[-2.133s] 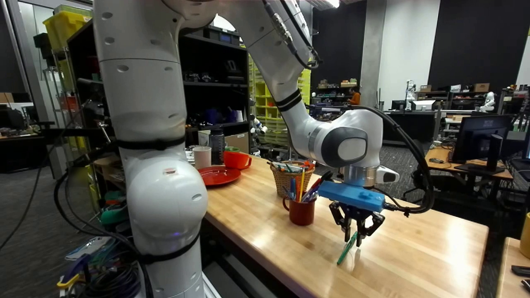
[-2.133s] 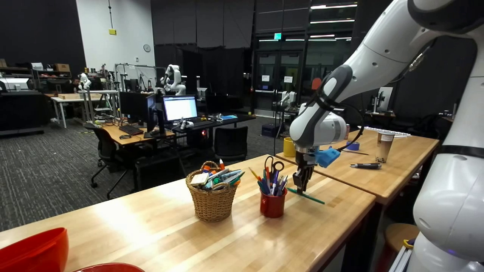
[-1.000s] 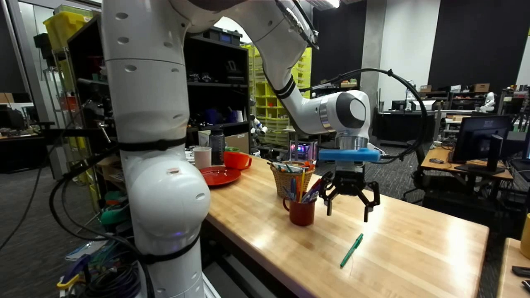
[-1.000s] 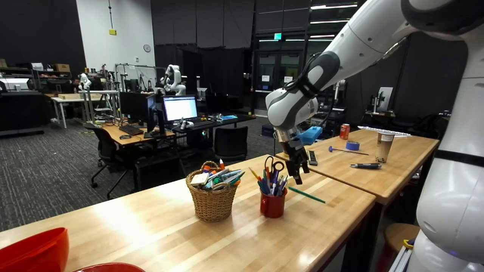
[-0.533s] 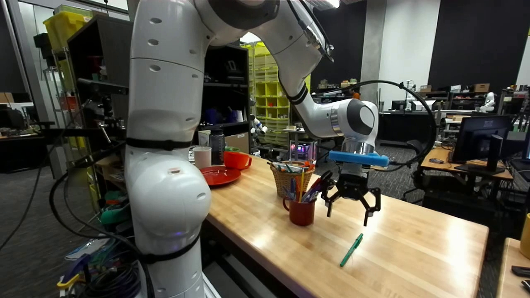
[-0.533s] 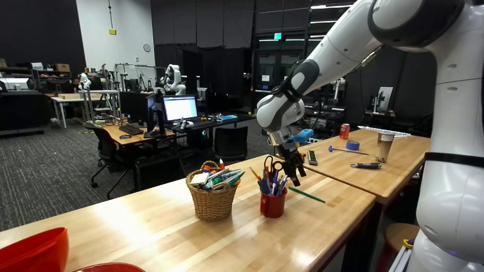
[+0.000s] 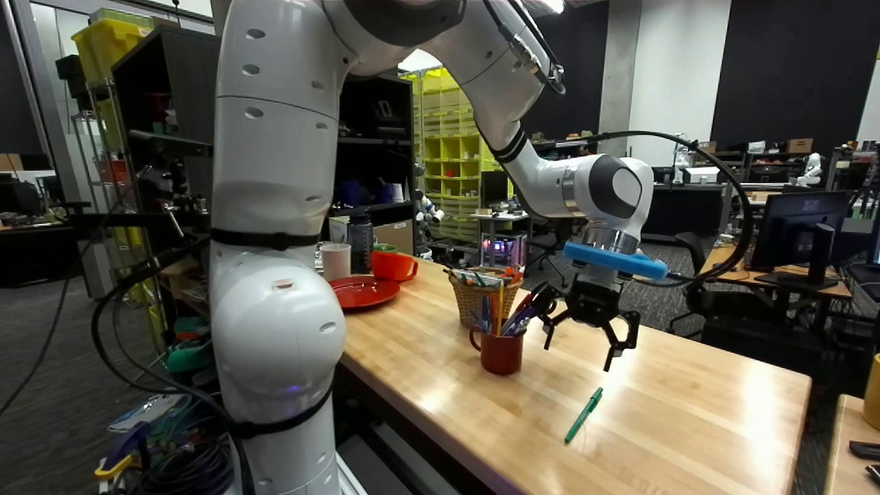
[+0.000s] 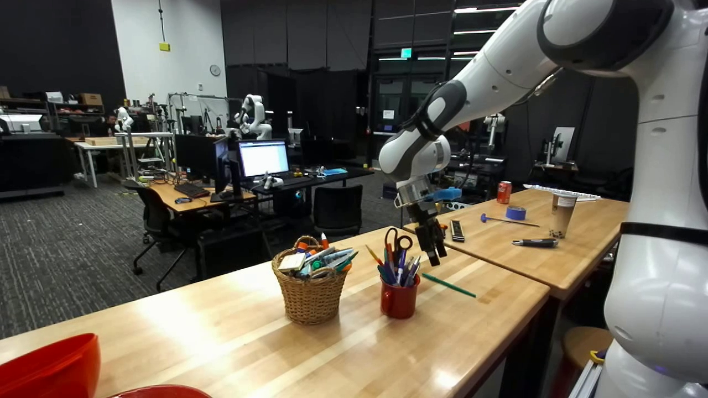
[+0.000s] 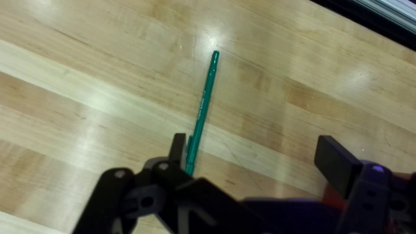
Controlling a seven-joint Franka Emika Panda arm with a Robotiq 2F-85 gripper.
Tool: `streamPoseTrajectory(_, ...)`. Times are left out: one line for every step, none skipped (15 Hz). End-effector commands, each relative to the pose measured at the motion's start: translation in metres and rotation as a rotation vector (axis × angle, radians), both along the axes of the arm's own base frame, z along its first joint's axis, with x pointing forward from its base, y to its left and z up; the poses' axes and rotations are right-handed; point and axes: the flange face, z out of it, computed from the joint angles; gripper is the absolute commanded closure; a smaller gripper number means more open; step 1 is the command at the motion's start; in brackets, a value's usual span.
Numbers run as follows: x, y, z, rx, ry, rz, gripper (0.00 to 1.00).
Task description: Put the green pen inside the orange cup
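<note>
In an exterior view, left to right along the wooden table [image 7: 426, 357]: white cup [image 7: 335, 261], red plate [image 7: 363, 293], orange mug [image 7: 392, 267] just past the plate. Wicker basket [image 7: 470, 308], heaped full. Red cup [image 7: 500, 355] upright in front of it, pens [image 7: 519, 321] poking out the top. Gripper [image 7: 577, 355] hangs to the right, its 2 fingers [image 7: 611, 354] spread wide. Green pen [image 7: 583, 415] lies flat on the wood, lower than the gripper, near the red cup.

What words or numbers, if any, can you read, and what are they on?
None are readable.
Green pen: white print, too blurred.
Red can: too small.
Drink cup: too small.
Green sign: too small.
Door paper: too small.
Screen: too small.
Clock: too small.
</note>
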Motion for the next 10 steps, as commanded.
streamPoseTrajectory(-0.006,-0.007,0.006,0.001,0.021,-0.031,0.00)
streamPoseTrajectory(-0.005,-0.009,0.004,-0.009,0.024,-0.039,0.00)
streamPoseTrajectory(-0.004,-0.009,0.000,-0.016,0.022,-0.049,0.00)
streamPoseTrajectory(-0.002,-0.009,-0.003,-0.023,0.022,-0.057,0.00)
streamPoseTrajectory(0.000,-0.009,-0.007,-0.026,0.023,-0.066,0.00)
streamPoseTrajectory(0.001,-0.009,-0.009,-0.035,0.020,-0.079,0.00)
streamPoseTrajectory(0.003,-0.009,-0.013,-0.047,0.017,-0.092,0.00)
streamPoseTrajectory(0.005,-0.009,-0.016,-0.053,0.015,-0.101,0.00)
streamPoseTrajectory(0.007,-0.009,-0.020,-0.067,0.013,-0.111,0.00)
streamPoseTrajectory(0.010,-0.009,-0.023,-0.082,0.012,-0.123,0.00)
